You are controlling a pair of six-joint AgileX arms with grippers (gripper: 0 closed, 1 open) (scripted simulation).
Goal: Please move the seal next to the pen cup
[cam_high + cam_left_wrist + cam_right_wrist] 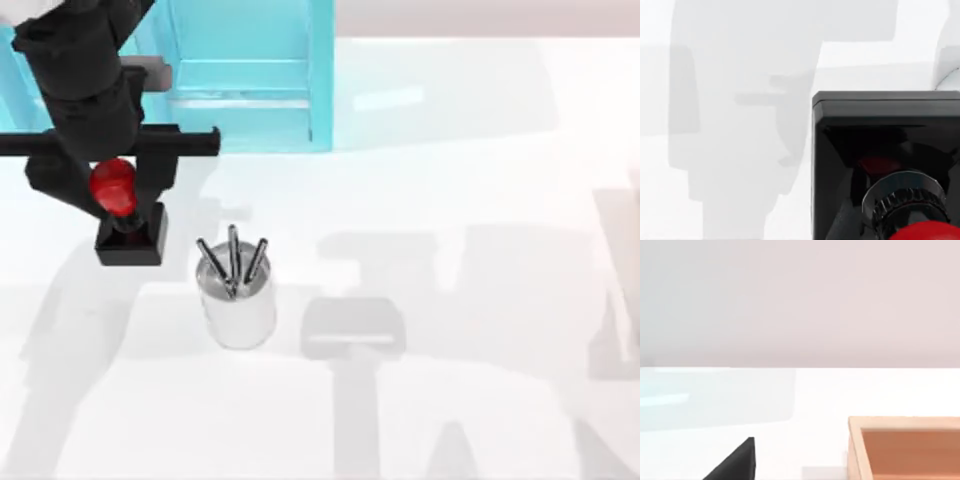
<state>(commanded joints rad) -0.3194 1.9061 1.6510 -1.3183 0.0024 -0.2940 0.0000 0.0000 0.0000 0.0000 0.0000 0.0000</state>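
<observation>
I had the left gripper (118, 195) of the AgileX pair over the seal (126, 220) at the tabletop's (450, 180) left side, its black body hanging above the red knob (113, 186); the fingers were closed on the knob. The seal was upright, its black square base (880, 125) just to the left of the pen cup (238, 300), near it but not touching; whether the base was down on the white surface or still held above it I could not tell. In the left wrist view the base sat close under the camera with a sliver of the silver cup at the frame's edge. By my reading the placing step was not yet at its end: the seal was still to be released beside the cup. The next move, I judged, called for making sure the seal was down on the tabletop and letting go without tipping it. The right wrist view showed a wooden box (905, 447) on the tabletop.
</observation>
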